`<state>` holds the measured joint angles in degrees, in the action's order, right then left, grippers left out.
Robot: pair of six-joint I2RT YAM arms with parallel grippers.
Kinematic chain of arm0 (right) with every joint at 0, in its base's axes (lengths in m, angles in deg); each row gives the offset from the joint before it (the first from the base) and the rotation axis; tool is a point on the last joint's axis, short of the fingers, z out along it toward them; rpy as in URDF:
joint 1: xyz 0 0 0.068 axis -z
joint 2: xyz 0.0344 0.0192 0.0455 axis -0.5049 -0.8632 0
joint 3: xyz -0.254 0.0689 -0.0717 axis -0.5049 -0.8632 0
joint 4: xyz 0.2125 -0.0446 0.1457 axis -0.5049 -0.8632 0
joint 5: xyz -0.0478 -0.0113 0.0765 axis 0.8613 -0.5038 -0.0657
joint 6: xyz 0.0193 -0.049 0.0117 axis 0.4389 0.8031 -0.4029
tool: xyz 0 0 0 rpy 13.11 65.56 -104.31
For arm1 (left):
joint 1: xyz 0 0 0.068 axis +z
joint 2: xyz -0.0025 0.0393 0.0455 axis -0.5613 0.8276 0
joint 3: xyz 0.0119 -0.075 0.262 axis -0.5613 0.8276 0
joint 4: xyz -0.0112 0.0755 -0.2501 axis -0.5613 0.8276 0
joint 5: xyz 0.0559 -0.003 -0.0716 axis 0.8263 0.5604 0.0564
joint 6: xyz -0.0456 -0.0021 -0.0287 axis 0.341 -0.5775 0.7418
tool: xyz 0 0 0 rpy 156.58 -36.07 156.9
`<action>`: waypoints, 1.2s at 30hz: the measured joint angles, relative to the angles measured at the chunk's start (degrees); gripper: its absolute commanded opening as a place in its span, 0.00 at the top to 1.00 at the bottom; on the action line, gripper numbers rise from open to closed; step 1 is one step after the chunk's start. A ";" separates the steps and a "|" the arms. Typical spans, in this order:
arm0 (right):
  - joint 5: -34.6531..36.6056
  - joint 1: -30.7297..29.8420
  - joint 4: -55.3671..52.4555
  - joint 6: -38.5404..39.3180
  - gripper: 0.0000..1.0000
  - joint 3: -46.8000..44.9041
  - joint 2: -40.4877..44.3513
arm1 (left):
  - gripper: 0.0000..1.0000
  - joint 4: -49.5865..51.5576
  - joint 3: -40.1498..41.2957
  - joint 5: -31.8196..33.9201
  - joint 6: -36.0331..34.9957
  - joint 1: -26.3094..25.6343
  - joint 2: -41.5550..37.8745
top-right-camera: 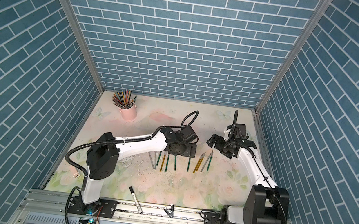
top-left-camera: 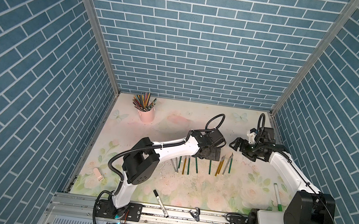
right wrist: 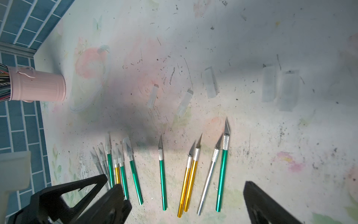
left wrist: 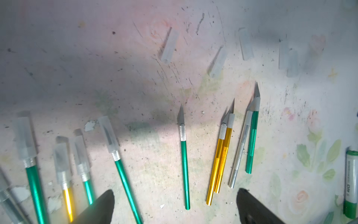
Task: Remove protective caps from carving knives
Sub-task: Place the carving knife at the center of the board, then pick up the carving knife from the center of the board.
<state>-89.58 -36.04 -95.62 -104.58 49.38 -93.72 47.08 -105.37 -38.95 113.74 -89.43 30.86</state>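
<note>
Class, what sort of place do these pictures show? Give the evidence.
Probably a robot test cell styled as a craft desk: brick-print panels enclose a floral table, two robot arms stand on a front rail, and carving knives lie there.

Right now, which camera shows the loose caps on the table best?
The right wrist view: the loose caps lie spread out, plainly apart from the carving knives. The left wrist view shows them closer, but some look blurry. In both top views they are too faint to find.
</note>
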 measured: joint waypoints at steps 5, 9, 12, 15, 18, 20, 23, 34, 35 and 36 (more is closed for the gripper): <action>-0.81 0.00 1.46 -0.09 0.03 0.68 -1.18 | 0.01 3.72 1.66 2.23 1.36 0.57 -0.52; -1.09 0.00 2.05 -0.22 0.03 0.90 -1.84 | 0.03 6.23 2.29 3.30 2.32 0.81 -0.52; -1.05 0.00 2.08 -0.24 0.02 1.42 -2.38 | 0.16 6.86 2.29 3.32 3.26 0.92 -0.50; -0.55 0.00 2.21 -0.26 0.02 1.51 -2.51 | 0.21 7.17 2.43 3.37 3.48 0.92 -0.46; -0.39 0.00 2.32 -0.26 0.03 1.51 -2.56 | 0.25 7.39 2.47 3.32 3.52 0.94 -0.02; -0.42 0.00 2.49 -0.26 0.03 1.51 -2.71 | 0.31 7.39 2.47 3.28 3.50 0.94 0.72; -0.42 0.00 2.78 -0.50 0.03 1.51 -3.28 | 0.41 7.34 2.45 3.02 3.23 0.98 2.49; -0.42 0.00 3.15 -0.63 0.03 1.49 -3.56 | 0.57 7.54 1.03 1.57 2.38 1.03 7.80; -0.42 0.00 3.15 -0.63 0.03 1.49 -3.58 | 0.57 7.61 0.98 1.53 2.29 1.03 7.80; -0.42 0.00 3.15 -0.63 0.03 1.46 -3.58 | 0.58 7.65 0.79 1.49 2.23 1.03 7.80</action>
<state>-90.00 -36.04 -92.48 -105.21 50.84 -97.30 54.73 -104.58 -37.46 115.97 -88.41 38.66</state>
